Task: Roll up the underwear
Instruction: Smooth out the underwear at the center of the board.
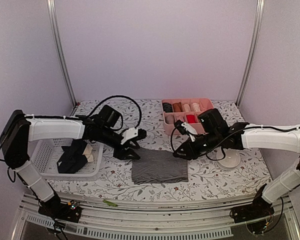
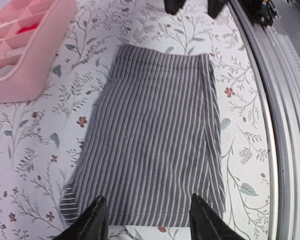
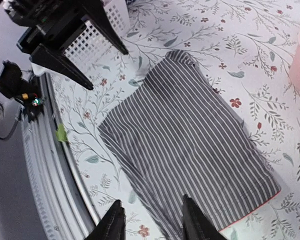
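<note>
white plastic mesh basket (image 1: pixel 42 150) far left, black and cream cloth garments (image 1: pixel 72 159) inside | left hand (image 1: pixel 130 152) released, fingers spread | grey-and-white striped cloth underwear (image 1: pixel 159 166) flat on floral counter (image 1: pixel 210 180), between both hands, an edge at each | right hand (image 1: pixel 182 150) released, fingers spread | pink divided plastic tray (image 1: pixel 206 104) behind

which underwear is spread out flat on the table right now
The grey-and-white striped underwear: it alone lies spread flat on the table; the dark and cream ones sit piled in the white basket.
</note>
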`<state>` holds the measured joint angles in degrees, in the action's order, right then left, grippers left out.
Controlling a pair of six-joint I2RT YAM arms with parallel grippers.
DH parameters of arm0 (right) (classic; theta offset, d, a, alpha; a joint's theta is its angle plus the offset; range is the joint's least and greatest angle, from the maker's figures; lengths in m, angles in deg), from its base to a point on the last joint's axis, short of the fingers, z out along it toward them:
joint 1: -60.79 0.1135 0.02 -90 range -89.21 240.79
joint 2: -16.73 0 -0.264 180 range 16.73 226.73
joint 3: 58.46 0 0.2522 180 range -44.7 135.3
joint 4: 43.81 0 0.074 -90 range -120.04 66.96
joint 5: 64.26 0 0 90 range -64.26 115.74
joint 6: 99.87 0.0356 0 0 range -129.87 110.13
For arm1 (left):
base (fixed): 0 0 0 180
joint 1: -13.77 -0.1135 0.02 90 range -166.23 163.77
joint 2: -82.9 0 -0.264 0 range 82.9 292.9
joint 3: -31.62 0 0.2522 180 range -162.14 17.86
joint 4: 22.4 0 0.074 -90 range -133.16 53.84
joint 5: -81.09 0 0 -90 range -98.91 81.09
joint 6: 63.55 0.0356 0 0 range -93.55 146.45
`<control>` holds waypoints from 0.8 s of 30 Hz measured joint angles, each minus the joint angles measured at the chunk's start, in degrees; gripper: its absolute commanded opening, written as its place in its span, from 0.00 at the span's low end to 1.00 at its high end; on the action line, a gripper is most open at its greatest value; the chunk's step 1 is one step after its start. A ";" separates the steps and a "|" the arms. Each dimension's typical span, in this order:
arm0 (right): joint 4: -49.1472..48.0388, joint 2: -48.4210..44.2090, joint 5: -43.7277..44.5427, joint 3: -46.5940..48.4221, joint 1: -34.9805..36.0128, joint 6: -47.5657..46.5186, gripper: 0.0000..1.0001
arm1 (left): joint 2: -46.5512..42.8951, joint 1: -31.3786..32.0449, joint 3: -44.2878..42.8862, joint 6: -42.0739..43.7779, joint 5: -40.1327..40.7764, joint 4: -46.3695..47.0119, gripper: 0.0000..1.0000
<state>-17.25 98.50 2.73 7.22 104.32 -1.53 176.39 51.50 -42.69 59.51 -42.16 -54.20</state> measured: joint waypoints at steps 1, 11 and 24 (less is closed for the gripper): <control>0.20 0.52 0.90 -0.07 0.46 -2.10 0.27 | 0.22 1.11 0.94 1.33 0.85 -0.04 0.45; 8.68 12.07 10.71 0.48 1.68 -10.19 0.26 | 12.68 9.27 -0.26 5.70 15.41 -1.75 0.29; 5.20 2.69 10.62 -2.78 9.62 -16.63 0.41 | 4.66 3.54 8.70 17.27 16.72 -5.11 0.48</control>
<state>-12.05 101.19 13.36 4.45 113.93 -18.17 181.05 55.04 -33.99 76.78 -25.44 -59.32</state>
